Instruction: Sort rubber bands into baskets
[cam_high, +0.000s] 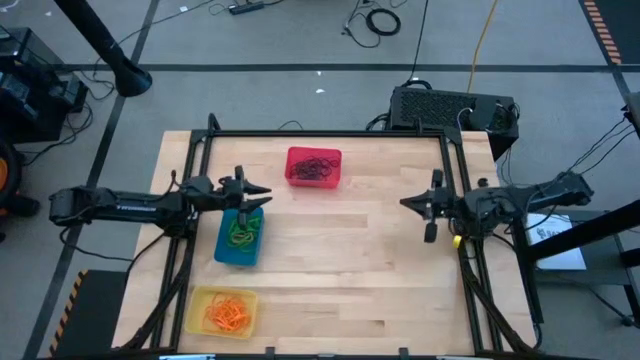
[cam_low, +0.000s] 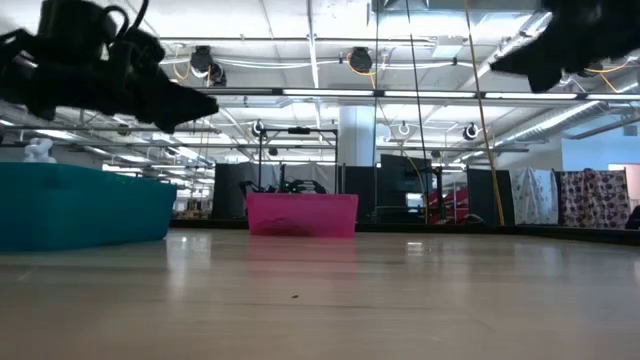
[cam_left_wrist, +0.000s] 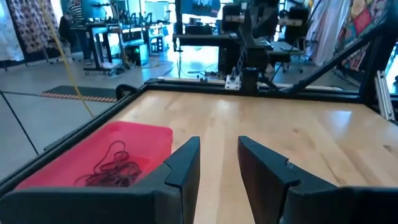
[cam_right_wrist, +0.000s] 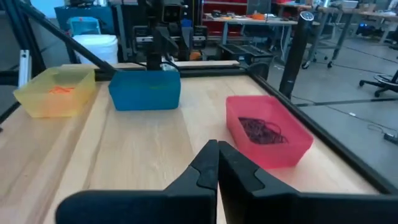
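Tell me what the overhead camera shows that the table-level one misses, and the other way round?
Only the high view shows the yellow basket with its orange rubber bands, the green bands inside the blue basket, and the dark bands in the red basket. Only the low view shows the room behind the table, with ceiling lights. Both show the blue and red baskets on the wooden table, with the left pincer above the blue one.
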